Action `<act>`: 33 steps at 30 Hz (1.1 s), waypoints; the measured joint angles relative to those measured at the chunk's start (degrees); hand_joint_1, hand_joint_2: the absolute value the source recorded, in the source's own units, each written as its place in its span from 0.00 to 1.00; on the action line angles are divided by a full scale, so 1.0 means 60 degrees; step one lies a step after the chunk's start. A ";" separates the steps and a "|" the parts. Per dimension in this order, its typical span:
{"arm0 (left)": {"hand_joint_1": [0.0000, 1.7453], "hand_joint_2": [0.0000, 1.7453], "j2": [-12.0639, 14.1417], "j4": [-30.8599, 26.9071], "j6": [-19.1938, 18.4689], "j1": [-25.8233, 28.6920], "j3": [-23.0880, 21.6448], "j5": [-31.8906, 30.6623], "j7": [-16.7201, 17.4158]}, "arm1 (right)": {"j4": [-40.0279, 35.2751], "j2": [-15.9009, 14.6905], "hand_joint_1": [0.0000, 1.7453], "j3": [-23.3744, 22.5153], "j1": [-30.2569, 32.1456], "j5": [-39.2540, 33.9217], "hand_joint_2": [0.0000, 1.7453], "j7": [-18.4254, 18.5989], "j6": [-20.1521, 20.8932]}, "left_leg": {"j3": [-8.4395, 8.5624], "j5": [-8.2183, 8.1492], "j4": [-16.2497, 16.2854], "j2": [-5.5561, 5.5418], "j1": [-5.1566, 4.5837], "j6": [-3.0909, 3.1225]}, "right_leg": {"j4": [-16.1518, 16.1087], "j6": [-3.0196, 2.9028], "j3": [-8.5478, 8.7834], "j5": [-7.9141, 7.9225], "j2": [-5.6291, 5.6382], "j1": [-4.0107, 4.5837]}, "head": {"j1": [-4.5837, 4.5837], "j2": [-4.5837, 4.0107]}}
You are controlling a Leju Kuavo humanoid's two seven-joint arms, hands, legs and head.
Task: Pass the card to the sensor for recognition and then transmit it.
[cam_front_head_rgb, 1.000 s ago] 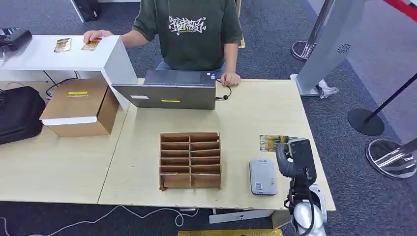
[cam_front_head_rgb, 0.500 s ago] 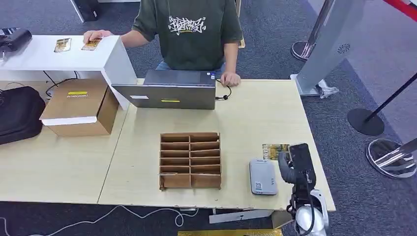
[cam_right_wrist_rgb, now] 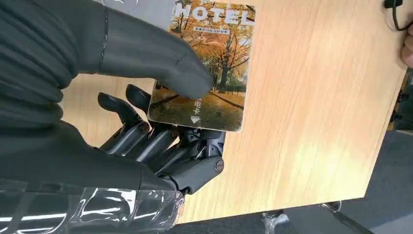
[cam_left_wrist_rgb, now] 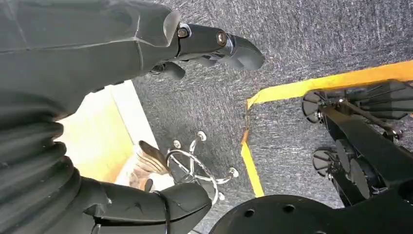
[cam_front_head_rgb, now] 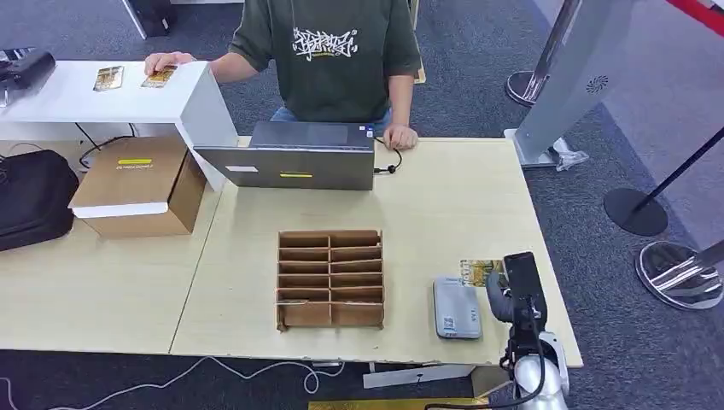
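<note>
One step of several looks under way: carrying the card (cam_right_wrist_rgb: 207,63) to the sensor (cam_front_head_rgb: 456,307). Pinned between the thumb and the darker fingers of the right hand (cam_front_head_rgb: 512,289), as seen in the right wrist view, with the printed face marked HOTEL showing and the wooden table (cam_front_head_rgb: 444,196) beneath. From the head view, held just beside the grey sensor at its far right corner, near the table's front right edge; not yet over the sensor's top, so recognition probably not done. Whether card and sensor touch cannot be told. Left to do, by this reading: bring the card over the reader, then pass it on, perhaps to the person (cam_front_head_rgb: 329,60) seated across the table behind the laptop (cam_front_head_rgb: 290,155), or into the brown slotted organizer (cam_front_head_rgb: 330,278) left of the sensor; cannot tell which from the task wording. Left hand (cam_left_wrist_rgb: 122,53) hanging low over grey carpet, fingers apart, holding nothing, thus open and idle.
</note>
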 joint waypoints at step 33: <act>0.00 1.00 0.0015 0.0004 -0.0022 -0.0003 0.0048 0.0000 0.0036 | -0.0154 0.0270 1.00 0.0193 0.0777 0.0772 1.00 0.0929 0.0811 | -0.0004 -0.0005 0.0000 0.0000 0.0000 0.0002 | 0.0000 0.0003 -0.0001 -0.0004 -0.0001 0.0000 | 0.0000 0.0000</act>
